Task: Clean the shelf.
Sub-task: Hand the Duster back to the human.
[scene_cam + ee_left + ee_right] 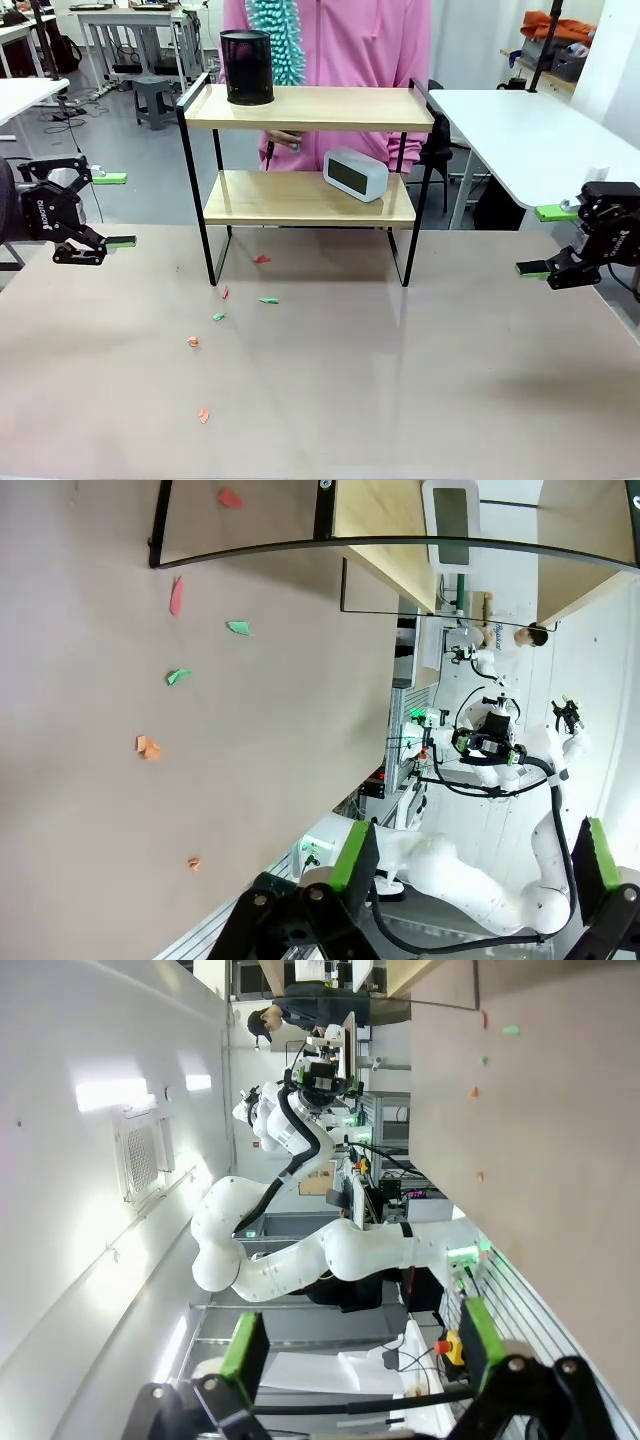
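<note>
Shelf (305, 195) stands on the worktop (400, 380) between and beyond our two tools, well apart from both. Left tool (112, 210) and right tool (546, 241) hang spread, pinching nothing; we judge them parked wide so the person can dust. Paper scraps (218, 316) lie nearer the left tool.

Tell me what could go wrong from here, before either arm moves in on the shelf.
1. The black mesh cup stands near the left end of the shelf top board; a sweeping claw could tip it off.
2. The white clock sits on the lower board under a low top board, tight for an open claw.
3. The person's hand holds a duster just behind the shelf; a reach through could meet it.
</note>
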`<state>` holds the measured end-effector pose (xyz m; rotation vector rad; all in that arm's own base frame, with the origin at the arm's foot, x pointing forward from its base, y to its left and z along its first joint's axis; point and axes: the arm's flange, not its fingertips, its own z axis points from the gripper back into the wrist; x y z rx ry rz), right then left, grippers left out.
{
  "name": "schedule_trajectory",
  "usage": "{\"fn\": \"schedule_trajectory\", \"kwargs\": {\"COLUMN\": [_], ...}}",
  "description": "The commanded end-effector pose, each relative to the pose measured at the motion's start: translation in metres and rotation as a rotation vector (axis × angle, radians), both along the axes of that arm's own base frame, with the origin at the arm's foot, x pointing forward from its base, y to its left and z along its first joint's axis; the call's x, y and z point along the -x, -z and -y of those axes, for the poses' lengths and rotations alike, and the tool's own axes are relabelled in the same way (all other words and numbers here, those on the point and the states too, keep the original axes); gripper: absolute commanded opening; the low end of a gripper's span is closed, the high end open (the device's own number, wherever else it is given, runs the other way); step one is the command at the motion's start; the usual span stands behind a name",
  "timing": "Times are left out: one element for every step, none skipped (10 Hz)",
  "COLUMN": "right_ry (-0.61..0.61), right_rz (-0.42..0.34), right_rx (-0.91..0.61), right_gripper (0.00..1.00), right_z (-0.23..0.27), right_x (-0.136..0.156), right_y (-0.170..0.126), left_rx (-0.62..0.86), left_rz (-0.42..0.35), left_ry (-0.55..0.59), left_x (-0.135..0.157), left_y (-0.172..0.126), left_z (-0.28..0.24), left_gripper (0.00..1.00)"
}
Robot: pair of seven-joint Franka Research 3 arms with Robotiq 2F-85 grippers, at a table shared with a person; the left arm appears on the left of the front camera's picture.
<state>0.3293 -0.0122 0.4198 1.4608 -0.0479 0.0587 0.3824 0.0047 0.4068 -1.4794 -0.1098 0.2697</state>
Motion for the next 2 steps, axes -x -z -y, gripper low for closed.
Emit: {"fn": "schedule_trajectory", "kwargs": {"right_ry": [-0.012, -0.012], "right_rz": [-0.003, -0.003], "right_rx": [0.011, 0.011], "right_gripper": [1.00, 1.00], "right_z": [0.0002, 0.0002], "right_x": [0.0006, 0.0006], "right_y": [-0.0039, -0.0039], "left_rx": [-0.011, -0.011], "left_rz": [0.004, 0.004], "left_ry": [0.004, 0.004], "left_x": [0.0023, 0.0023], "left_y": [-0.0021, -0.0021], "left_z": [-0.0007, -0.0007], "left_gripper": [1.00, 1.00]}}
